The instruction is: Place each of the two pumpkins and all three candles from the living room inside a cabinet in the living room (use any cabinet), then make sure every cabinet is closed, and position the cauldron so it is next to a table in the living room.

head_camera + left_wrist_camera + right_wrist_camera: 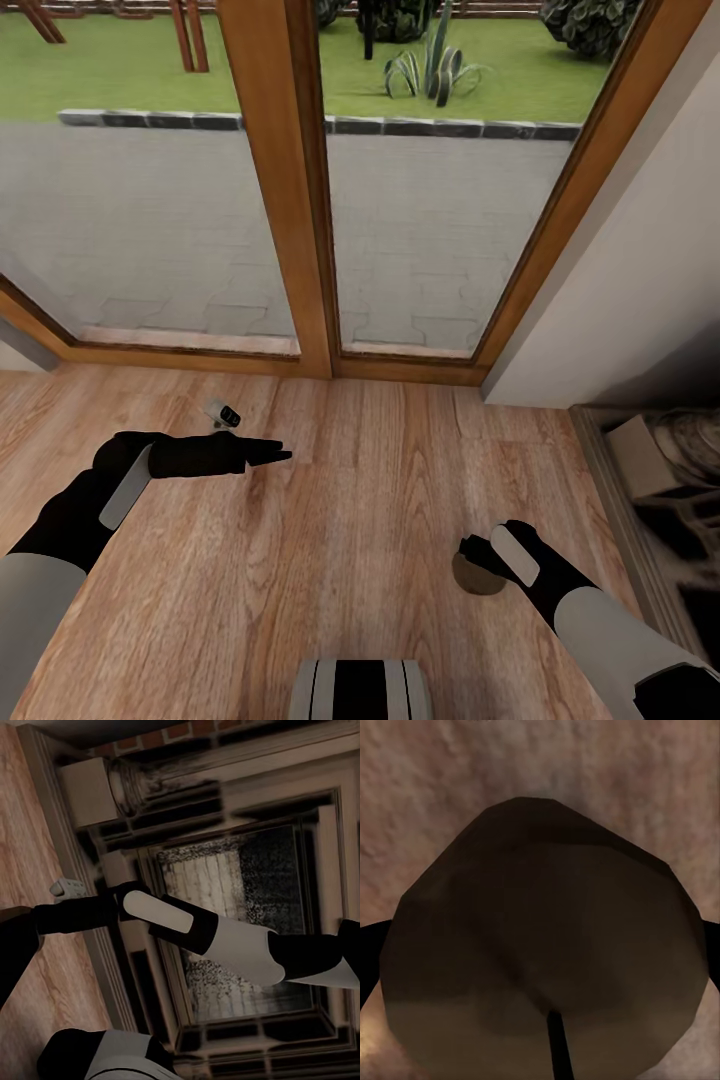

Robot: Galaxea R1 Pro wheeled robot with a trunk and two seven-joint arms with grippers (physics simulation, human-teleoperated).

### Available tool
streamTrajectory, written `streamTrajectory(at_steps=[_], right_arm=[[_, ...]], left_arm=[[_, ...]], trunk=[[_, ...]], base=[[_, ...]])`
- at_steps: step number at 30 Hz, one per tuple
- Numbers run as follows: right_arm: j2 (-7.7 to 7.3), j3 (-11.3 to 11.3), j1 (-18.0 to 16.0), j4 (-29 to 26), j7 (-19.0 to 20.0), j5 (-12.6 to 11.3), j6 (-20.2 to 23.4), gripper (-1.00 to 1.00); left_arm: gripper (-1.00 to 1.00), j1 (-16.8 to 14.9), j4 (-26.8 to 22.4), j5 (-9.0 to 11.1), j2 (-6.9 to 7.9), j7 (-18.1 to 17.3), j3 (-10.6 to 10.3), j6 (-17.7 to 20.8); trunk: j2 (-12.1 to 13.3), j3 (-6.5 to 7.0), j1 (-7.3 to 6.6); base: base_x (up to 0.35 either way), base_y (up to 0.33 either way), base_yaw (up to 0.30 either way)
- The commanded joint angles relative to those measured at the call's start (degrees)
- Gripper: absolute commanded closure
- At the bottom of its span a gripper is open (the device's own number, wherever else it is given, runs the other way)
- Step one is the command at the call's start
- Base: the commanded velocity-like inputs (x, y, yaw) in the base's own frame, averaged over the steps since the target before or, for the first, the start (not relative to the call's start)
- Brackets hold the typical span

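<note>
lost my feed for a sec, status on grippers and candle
Right gripper down on candle, grip unconfirmed. Left gripper looks open, holding nothing, out over floor. Fireplace to the right. Nothing in the way.

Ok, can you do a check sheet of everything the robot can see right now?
Surface: wooden floor.
Job's things: one candle, wick showing, held in the right gripper.
Clutter: nothing seen.
Grippers: left gripper open and empty, out over the floor; right one shut on the candle.
Cables: nothing seen.
Surroundings: glass doors with wooden frames, paving and grass outside; fireplace on the right.
</note>
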Motion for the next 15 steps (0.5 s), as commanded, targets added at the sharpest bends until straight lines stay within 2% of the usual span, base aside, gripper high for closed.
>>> streamTrajectory(at_steps=[1, 7, 15], right_arm=[[-0.08, 0.48, -0.03, -0.13, -0.55, -0.66, 0.06, 1.00], [-0.07, 0.48, -0.03, -0.13, -0.53, -0.66, 0.08, 1.00], [-0.07, 0.48, -0.03, -0.13, -0.55, -0.66, 0.02, 1.00]], left_arm=[[-1.00, -0.04, 0.02, 0.18, 0.05, -0.13, -0.12, 0.51], [-1.00, -0.04, 0.10, 0.16, 0.05, -0.14, -0.12, 0.51], [-1.00, -0.04, 0.12, 0.09, 0.05, -0.13, -0.19, 0.51]], trunk=[[-0.02, -0.04, -0.01], [-0.02, -0.04, -0.01], [0.09, 1.73, -0.22]], base=[[0.000, 0.000, 0.000], [0.000, 0.000, 0.000], [0.000, 0.000, 0.000]])
